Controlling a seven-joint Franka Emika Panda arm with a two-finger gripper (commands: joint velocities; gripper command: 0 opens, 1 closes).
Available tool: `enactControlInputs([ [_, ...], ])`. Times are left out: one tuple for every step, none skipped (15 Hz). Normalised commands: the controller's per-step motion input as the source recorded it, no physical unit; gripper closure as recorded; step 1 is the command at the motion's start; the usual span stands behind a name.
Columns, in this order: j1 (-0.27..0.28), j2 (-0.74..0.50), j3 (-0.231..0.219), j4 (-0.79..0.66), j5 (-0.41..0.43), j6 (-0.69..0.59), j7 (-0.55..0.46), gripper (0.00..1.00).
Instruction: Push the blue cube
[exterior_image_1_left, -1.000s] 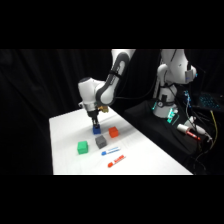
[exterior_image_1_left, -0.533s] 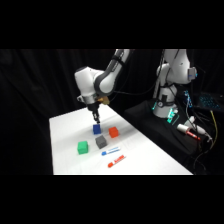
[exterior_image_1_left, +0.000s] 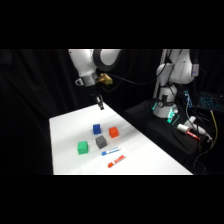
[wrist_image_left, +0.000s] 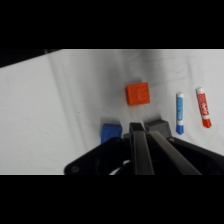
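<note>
The blue cube (exterior_image_1_left: 96, 129) rests on the white table (exterior_image_1_left: 65, 127), just behind the dark grey cube (exterior_image_1_left: 101, 142). My gripper (exterior_image_1_left: 100, 103) hangs in the air well above and behind the blue cube, touching nothing, with its fingers shut and empty. From the wrist, the blue cube (wrist_image_left: 111, 132) shows just left of the gripper (wrist_image_left: 140, 128), partly hidden by the black linkage. The grey cube (wrist_image_left: 156, 124) peeks out on the right of the fingers.
A red cube (exterior_image_1_left: 113, 132) sits right of the blue one and a green cube (exterior_image_1_left: 82, 147) at the front left. A blue-and-white marker (exterior_image_1_left: 110, 151) and a red marker (exterior_image_1_left: 116, 160) lie near the front. The arm's base (exterior_image_1_left: 167, 100) stands at the right.
The gripper has risen from just above the blue cube to well above the table. The cubes and markers have not moved.
</note>
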Motion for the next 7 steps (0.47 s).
enactControlInputs([
  [0.017, -0.16, -0.012, 0.11, -0.067, -0.24, -0.09, 1.00],
  [0.015, -0.15, -0.015, 0.09, -0.070, -0.15, -0.08, 1.00],
  [0.010, -0.13, -0.011, 0.07, -0.042, -0.11, -0.11, 1.00],
  [0.010, -0.12, -0.012, 0.05, -0.038, -0.08, -0.10, 1.00],
  [0.010, -0.12, -0.011, 0.04, -0.036, -0.07, -0.10, 1.00],
  [0.009, -0.11, -0.011, 0.03, -0.032, -0.06, -0.09, 1.00],
  [0.008, -0.12, -0.010, 0.03, -0.025, -0.05, -0.10, 1.00],
])
